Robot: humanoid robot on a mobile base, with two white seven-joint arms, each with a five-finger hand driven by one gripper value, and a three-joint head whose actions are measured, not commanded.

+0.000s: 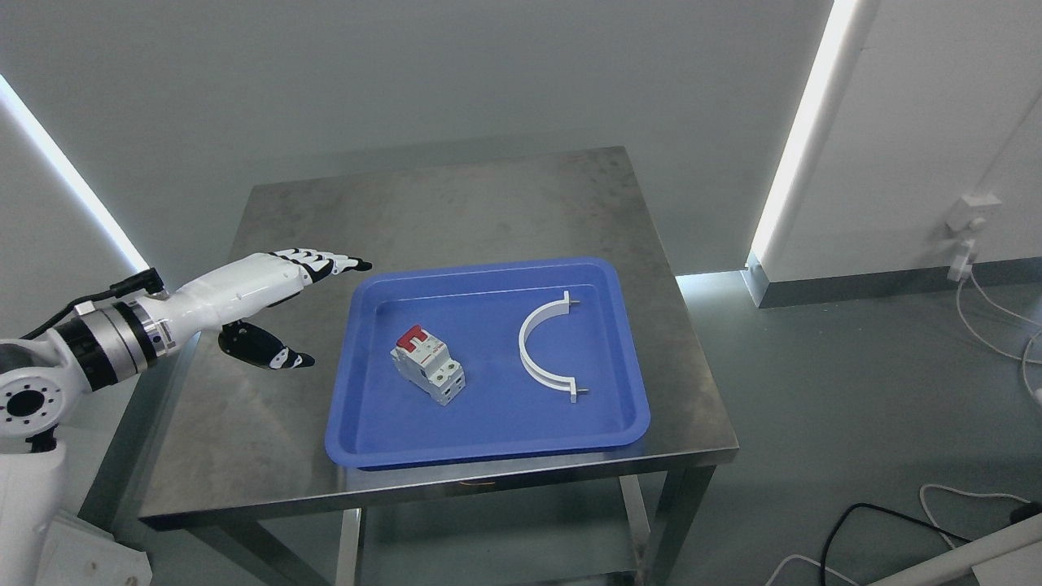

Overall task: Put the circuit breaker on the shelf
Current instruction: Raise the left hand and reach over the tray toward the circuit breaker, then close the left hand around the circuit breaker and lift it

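A white circuit breaker [428, 365] with a red switch lies in the left half of a blue tray [488, 423] on a steel table [269, 423]. My left hand [313, 313] hovers over the table just left of the tray's far left corner. Its fingers [326, 262] are stretched out flat and the thumb [273, 350] hangs below them; it holds nothing. The breaker sits about a hand's width to the right of the thumb tip. No shelf surface for the breaker is clearly visible apart from a lower level under the table.
A white half-ring clamp [547, 347] lies in the tray's right half. The table stands against a grey wall. Cables [989, 309] trail on the floor at the right, below a wall socket [973, 212]. A lower shelf [488, 545] shows beneath the tabletop.
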